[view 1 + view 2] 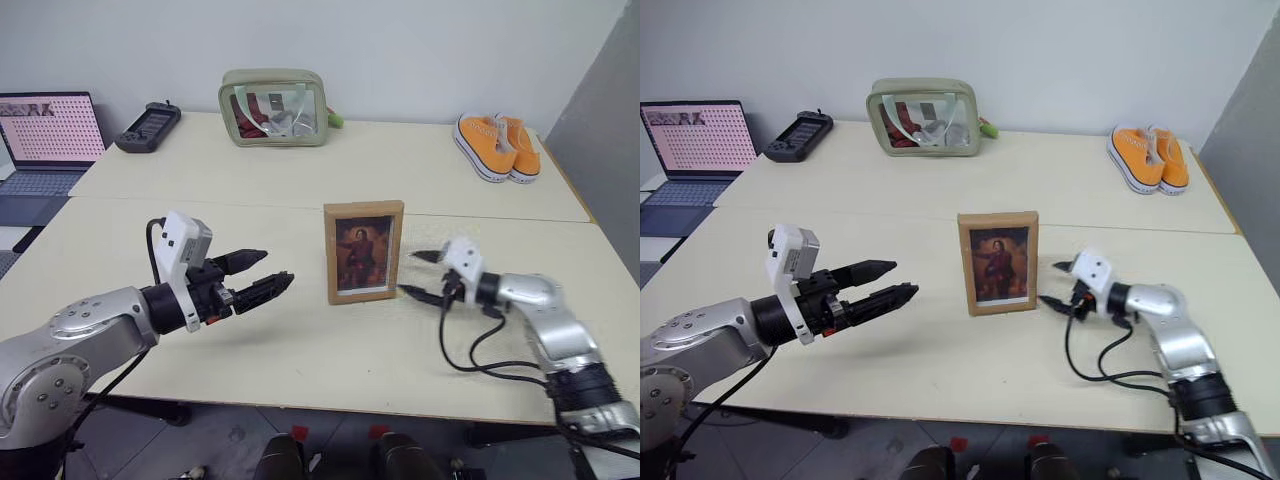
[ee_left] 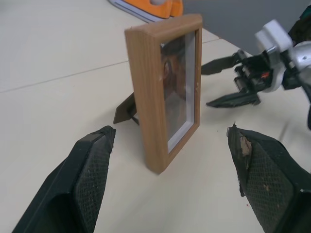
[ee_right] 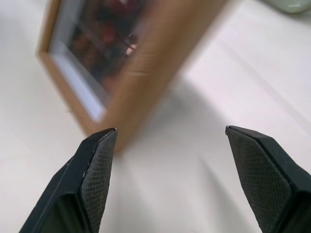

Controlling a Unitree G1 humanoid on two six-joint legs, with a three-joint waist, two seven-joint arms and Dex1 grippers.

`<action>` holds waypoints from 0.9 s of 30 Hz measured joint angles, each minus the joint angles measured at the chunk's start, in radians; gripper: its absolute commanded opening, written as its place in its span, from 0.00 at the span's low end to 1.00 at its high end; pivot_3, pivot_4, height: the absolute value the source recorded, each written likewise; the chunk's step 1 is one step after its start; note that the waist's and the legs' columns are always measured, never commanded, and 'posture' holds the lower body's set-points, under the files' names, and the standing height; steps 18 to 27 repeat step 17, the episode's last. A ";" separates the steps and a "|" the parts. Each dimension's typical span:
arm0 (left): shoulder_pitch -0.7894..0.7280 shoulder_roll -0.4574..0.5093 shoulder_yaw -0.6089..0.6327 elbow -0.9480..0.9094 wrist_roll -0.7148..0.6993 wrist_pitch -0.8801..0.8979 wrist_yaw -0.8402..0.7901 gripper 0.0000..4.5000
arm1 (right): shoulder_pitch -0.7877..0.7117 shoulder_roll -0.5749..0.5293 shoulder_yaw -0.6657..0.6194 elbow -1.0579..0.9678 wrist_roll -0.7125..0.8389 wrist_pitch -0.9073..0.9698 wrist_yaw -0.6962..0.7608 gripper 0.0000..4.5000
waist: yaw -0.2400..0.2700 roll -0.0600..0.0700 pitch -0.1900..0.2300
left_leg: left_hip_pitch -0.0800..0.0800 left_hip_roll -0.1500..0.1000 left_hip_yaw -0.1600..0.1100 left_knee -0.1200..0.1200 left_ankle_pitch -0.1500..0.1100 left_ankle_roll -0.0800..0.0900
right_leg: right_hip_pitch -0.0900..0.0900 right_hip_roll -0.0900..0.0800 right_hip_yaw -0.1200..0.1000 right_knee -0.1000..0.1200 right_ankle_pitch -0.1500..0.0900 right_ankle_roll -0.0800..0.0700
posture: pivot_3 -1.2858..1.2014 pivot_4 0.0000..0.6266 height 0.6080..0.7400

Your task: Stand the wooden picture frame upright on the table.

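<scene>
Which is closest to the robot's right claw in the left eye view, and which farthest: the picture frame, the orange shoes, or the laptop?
From the right gripper:
1. Picture frame, just beside it, mid-table.
2. Orange shoes, at the far right edge.
3. Laptop, far left, off the table's corner.

I see the wooden picture frame (image 1: 364, 251) in light honey-toned wood, its picture a dark portrait in reds and browns inside a pale inner border. The worktop (image 1: 300, 350) is pale cream. At my 1 o'clock sits a pair of orange shoes (image 1: 497, 146) with white soles; at 11 o'clock, a sage-green pouch (image 1: 273, 107) with a clear front. Far at 10 o'clock the laptop (image 1: 45, 140) screen shows a pinkish dotted grid. My left hand (image 1: 262, 275) and right hand (image 1: 420, 274) have black fingers with cross-hatched pads.
</scene>
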 measured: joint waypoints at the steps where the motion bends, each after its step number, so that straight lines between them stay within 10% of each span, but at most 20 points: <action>1: -0.016 -0.010 -0.010 0.005 0.008 -0.005 -0.004 0.88 | 0.018 -0.017 -0.018 -0.073 0.026 0.052 -0.006 0.83 | 0.000 0.000 0.000 | 0.000 0.000 0.000 -0.001 0.000 0.000 | 0.000 0.000 0.000 0.000 0.000 0.000 | 0.52 0.24 1.00; 27: -0.130 -0.025 -0.073 0.099 0.076 -0.001 -0.093 0.88 | 0.048 -0.122 -0.114 -0.376 0.168 0.335 -0.065 0.83 | -0.001 0.000 0.000 | -0.002 0.000 0.000 -0.003 0.000 0.000 | 0.000 0.000 0.000 -0.006 0.000 0.001 | 0.52 0.24 1.00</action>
